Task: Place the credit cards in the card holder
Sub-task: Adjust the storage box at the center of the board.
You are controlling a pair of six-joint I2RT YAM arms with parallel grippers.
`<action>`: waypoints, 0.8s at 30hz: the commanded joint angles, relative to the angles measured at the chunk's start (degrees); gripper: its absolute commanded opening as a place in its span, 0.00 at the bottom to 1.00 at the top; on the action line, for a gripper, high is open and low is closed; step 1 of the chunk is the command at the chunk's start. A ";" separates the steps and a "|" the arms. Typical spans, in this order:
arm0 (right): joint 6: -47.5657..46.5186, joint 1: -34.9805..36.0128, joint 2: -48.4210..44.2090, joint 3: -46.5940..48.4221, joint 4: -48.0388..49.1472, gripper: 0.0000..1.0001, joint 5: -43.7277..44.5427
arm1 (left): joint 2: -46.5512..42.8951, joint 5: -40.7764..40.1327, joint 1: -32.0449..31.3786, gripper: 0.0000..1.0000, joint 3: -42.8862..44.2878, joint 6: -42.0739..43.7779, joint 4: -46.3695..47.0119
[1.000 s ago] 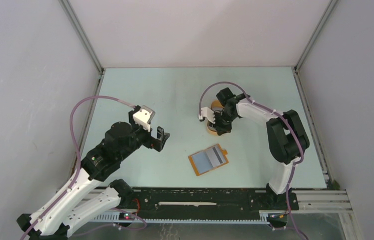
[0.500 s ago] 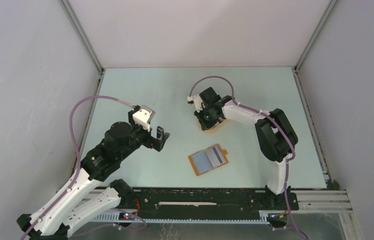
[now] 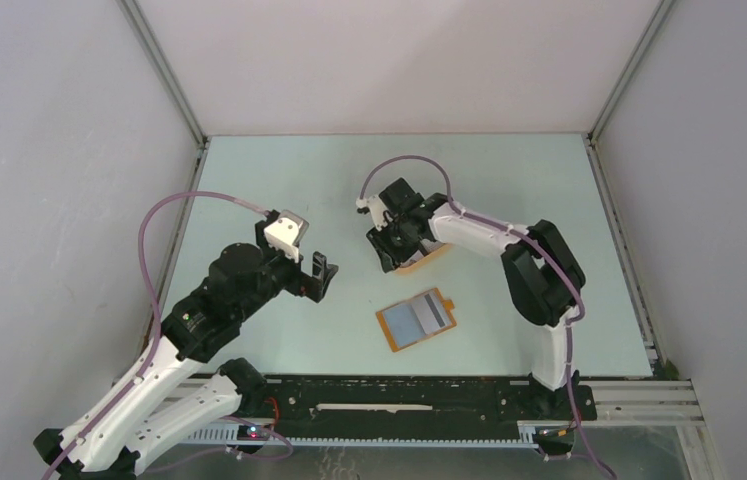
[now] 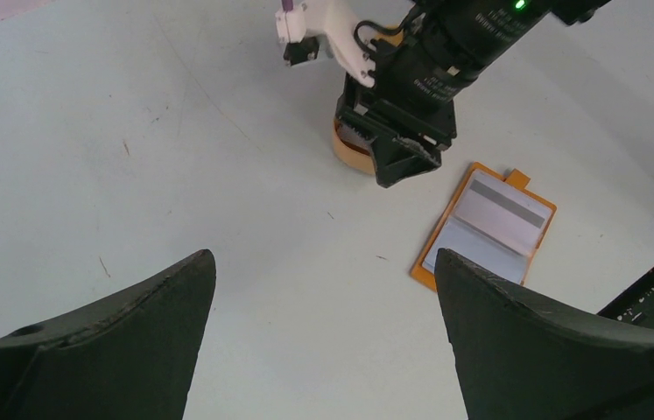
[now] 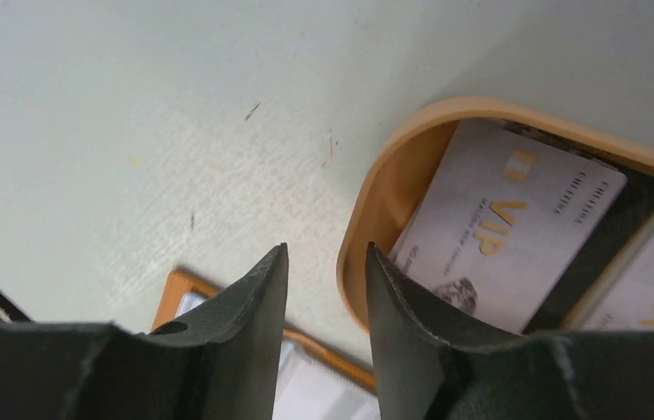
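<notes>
The card holder (image 3: pixel 417 319) lies open near the table's front, orange-brown, with a pale card and a dark-striped card (image 4: pixel 500 203) showing in it. More credit cards, white with gold VIP lettering (image 5: pixel 516 227), lie in the oval orange tray (image 3: pixel 429 261). My right gripper (image 3: pixel 389 258) hangs low at the tray's left rim (image 5: pixel 376 201). Its jaws are partly apart, nothing between them (image 5: pixel 326 249). My left gripper (image 3: pixel 319 277) is open above bare table left of the card holder (image 4: pixel 488 223), holding nothing (image 4: pixel 324 254).
Grey walls close in the table on the left, back and right. A black rail runs along the near edge (image 3: pixel 429 392). The right arm's elbow (image 3: pixel 549 270) stands right of the tray.
My right gripper swung left, pulling the tray along and turning it, and its jaws went from shut to partly apart. The left arm has not moved.
</notes>
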 commanded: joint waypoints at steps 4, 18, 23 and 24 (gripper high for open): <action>-10.79 -0.35 -10.00 4.73 -4.45 0.47 -1.00 | -0.85 -0.11 0.61 1.00 -1.55 0.30 1.07; -10.86 -15.44 -12.44 13.63 -8.46 1.00 -19.95 | -0.90 -0.45 0.79 1.00 -1.70 0.28 1.14; -7.28 -18.61 -8.62 8.47 -5.44 1.00 -29.70 | -0.89 -0.64 0.93 1.00 -1.70 0.25 1.16; -6.50 -18.74 -7.96 7.75 -5.32 1.00 -29.42 | -0.91 -0.61 1.12 1.00 -1.72 0.29 1.16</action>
